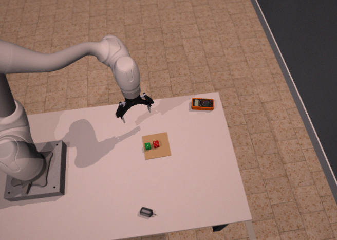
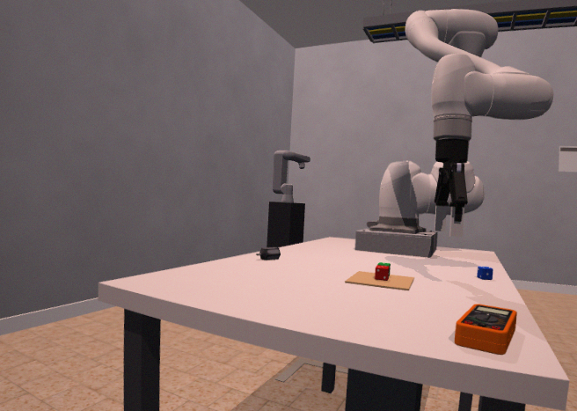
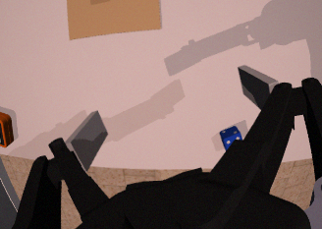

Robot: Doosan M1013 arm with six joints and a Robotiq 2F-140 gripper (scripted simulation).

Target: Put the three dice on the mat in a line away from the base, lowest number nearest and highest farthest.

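Blue die [image 2: 485,273] [image 3: 230,136] — below open gripper [image 1: 135,117] [image 2: 449,226] [image 3: 169,101], off mat [image 1: 160,154] [image 2: 363,280] [image 3: 115,19]
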